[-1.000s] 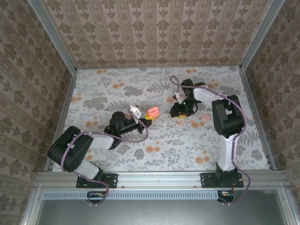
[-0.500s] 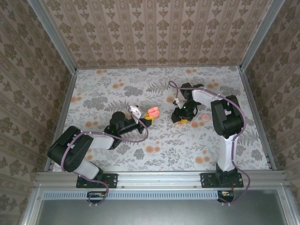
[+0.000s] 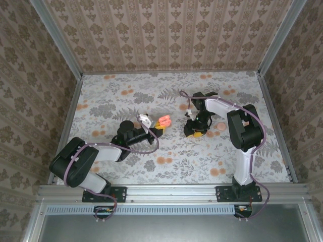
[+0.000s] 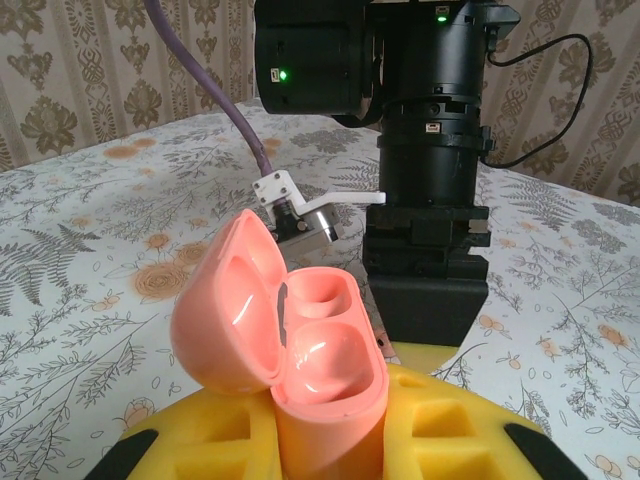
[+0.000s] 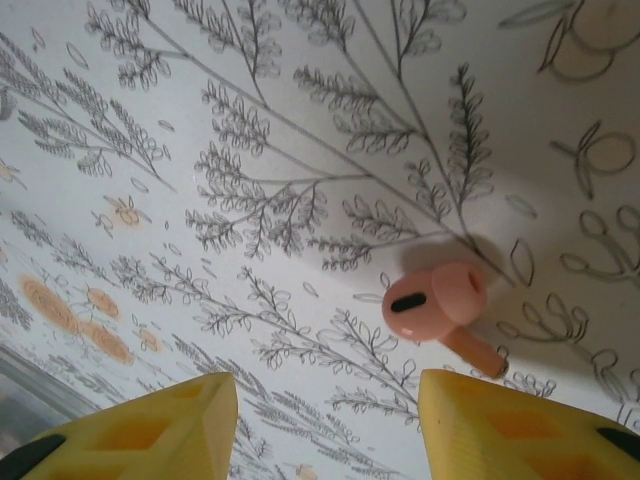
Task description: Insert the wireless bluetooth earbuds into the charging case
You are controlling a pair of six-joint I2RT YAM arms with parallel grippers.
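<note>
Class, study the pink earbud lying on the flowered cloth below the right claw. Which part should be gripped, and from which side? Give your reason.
Probably grip the rounded head of the earbud, coming down from above with the right claw open across it. The bud lies on its side: the head is its bulkiest part, while the thin stem lies low against the cloth.

Nothing legible: no word, brand or number can be read in any view. In the left wrist view, the right arm's black wrist housing (image 4: pixel 310 55) bears a tiny white mark beside its green light (image 4: pixel 283 74), and the collar (image 4: pixel 432 150) below bears another, both too small to read
</note>
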